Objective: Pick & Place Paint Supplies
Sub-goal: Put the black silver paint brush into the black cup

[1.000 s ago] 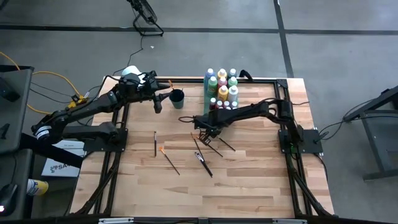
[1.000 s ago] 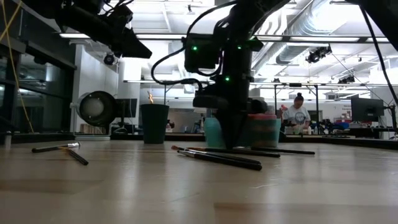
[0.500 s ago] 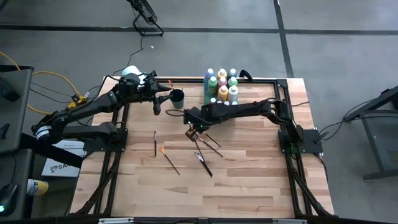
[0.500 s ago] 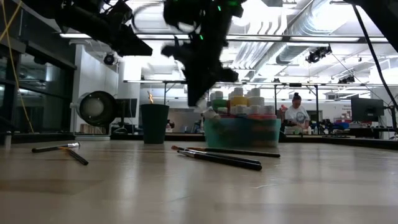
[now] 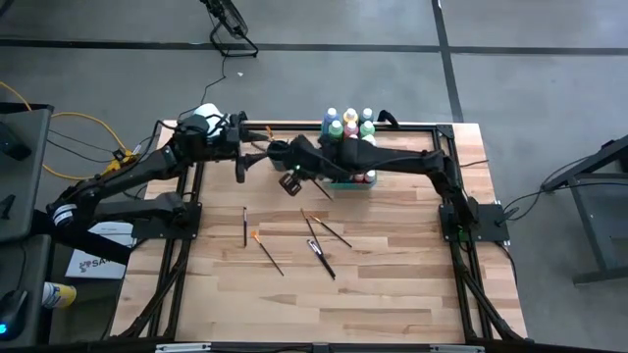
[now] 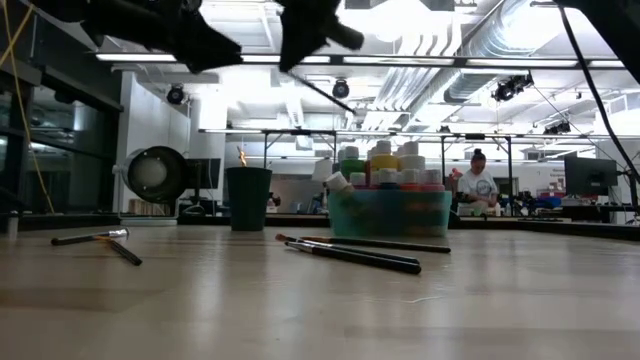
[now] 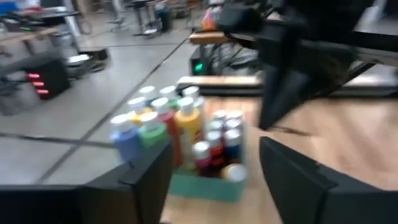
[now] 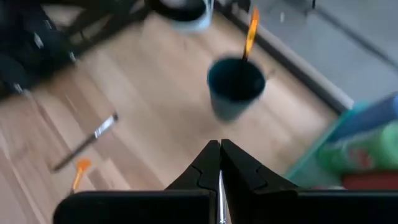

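A dark teal plastic cup (image 8: 236, 87) with an orange-tipped brush (image 8: 250, 31) standing in it is seen near the far edge of the light wooden tabletop (image 5: 392, 284), toward the far-left corner. The right gripper (image 8: 219, 163) is held raised just short of that cup, fingers pressed shut on a thin dark-handled paintbrush (image 8: 221, 196), of which only a sliver shows between the tips. The left gripper (image 7: 214, 171) is positioned above the far-left corner, fingers parted with nothing between them. The small paint bottles with white caps (image 5: 350, 127) are packed upright in a translucent green rectangular tray (image 6: 390, 213) at the middle of the far edge. The loose dark-handled brushes (image 5: 319, 235) are left lying flat near the tabletop's centre, two more (image 5: 253, 233) nearer its left edge
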Robot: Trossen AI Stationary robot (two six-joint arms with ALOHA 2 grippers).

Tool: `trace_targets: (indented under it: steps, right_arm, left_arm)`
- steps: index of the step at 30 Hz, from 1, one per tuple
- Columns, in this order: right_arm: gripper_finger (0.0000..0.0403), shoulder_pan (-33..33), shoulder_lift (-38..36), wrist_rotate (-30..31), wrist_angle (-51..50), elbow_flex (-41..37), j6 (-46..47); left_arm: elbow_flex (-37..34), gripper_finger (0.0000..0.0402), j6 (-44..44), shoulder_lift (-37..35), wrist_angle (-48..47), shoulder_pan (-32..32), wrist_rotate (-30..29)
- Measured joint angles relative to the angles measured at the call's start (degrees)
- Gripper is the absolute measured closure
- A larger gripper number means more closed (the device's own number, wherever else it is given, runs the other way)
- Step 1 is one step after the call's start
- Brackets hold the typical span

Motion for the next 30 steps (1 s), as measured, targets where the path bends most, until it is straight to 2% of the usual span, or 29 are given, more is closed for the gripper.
trace_targets:
  steps: [4, 7, 12, 20, 25, 30]
  right_arm:
    - [0.0399, -0.2, 0.0, 2.2, 3.8, 4.6, -5.9]
    - [0.0399, -0.5, -0.1, 2.0, 11.4, 5.9, -11.0]
    - [0.0399, -0.8, -0.1, -0.7, 23.6, 6.5, -18.1]
    - [0.0399, -1.4, -0.1, -2.8, 32.7, 6.5, -20.8]
    - [0.0399, -1.5, -0.1, -2.2, 33.3, 6.5, -21.6]
    - [0.0399, -1.4, -0.1, -2.4, 33.3, 6.5, -21.3]
  left_arm:
    - [0.0, 0.0115, -7.9, 0.5, 3.2, 0.0, 9.1]
    - [0.1, 0.0098, -14.2, 1.6, 4.8, 0.0, 14.1]
    - [0.1, 0.0094, -19.5, 2.4, 8.4, 0.0, 17.6]
    - [0.1, 0.0095, -23.4, 2.4, 13.4, -0.1, 17.7]
    - [0.1, 0.0125, -24.6, 2.4, 15.7, -0.1, 17.3]
    - [0.1, 0.0207, -25.8, 2.4, 16.0, 0.0, 16.5]
